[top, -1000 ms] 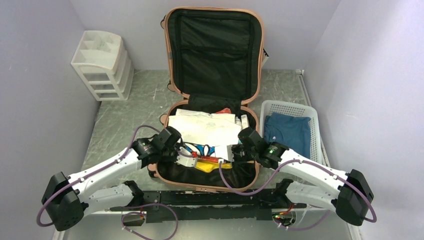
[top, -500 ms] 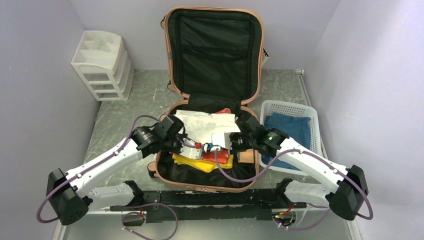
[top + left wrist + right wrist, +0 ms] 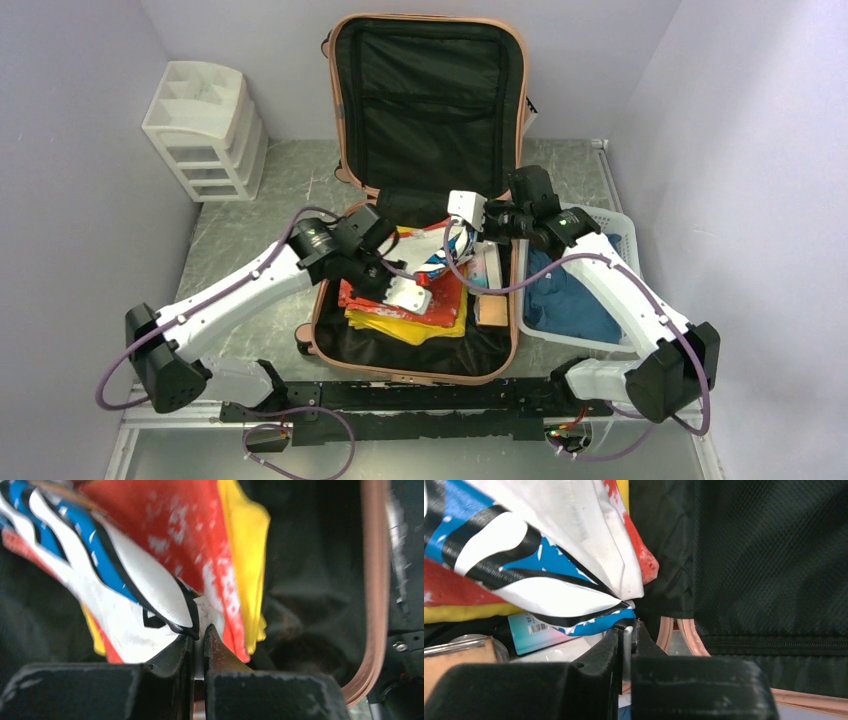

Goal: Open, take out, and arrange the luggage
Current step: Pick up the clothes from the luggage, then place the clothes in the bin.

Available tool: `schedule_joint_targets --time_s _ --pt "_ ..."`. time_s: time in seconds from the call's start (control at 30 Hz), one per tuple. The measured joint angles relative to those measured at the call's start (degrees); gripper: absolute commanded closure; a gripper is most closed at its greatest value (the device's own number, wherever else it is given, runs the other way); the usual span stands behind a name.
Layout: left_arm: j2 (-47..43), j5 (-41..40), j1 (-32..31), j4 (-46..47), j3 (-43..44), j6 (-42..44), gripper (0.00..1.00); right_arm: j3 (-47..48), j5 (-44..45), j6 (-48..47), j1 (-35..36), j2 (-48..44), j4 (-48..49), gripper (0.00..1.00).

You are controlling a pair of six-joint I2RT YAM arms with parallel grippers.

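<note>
Salmon-pink hard-shell luggage [image 3: 430, 110] open at middle of the bench [image 3: 260, 220], lid standing up at 12 o'clock, black lining inside, rounded corners. Left tool [image 3: 200, 640] pinched closed on white-blue-black cloth [image 3: 125, 595], at its 7 o'clock. Right tool [image 3: 628, 630] pinched closed on same cloth, at 1 o'clock.

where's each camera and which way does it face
top external: above, behind the robot, facing down at the open salmon-pink hard-shell suitcase; left arm and right arm show
left wrist: on that wrist, facing past the shut left gripper at the white garment with blue and black print it pinches
right wrist: on that wrist, facing past the shut right gripper, also pinching it
both wrist views share that garment
</note>
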Motion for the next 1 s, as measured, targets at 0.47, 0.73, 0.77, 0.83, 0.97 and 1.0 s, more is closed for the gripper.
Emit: schedule_joint_targets --time_s 0.47,0.73,0.77,0.83,0.97,1.0 --pt "20.48 12.66 -12.09 11.78 14.51 -17.59 0.95 0.85 -7.15 -4.96 -15.82 4.55 -3.17 1.00" --pt "35.87 16.11 -14.38 19.28 28.33 -29.73 0.95 3.04 -12.24 -6.25 -26.16 9.03 -4.00 1.00" --pt "37.48 16.15 -14.62 20.00 30.08 -31.08 0.95 3.08 -13.31 -6.32 -27.82 9.60 -4.00 1.00" --pt "40.46 16.13 -15.15 21.33 33.29 -33.53 0.95 3.13 -15.37 -6.69 -30.99 10.60 -4.04 1.00" --pt "45.92 16.59 -15.98 24.52 39.28 -38.95 0.95 3.82 -18.45 -8.17 -36.41 12.20 -4.96 1.00" --pt "47.25 16.72 -16.13 24.94 40.76 -40.22 0.95 4.07 -19.39 -8.76 -37.73 12.50 -5.25 1.00"
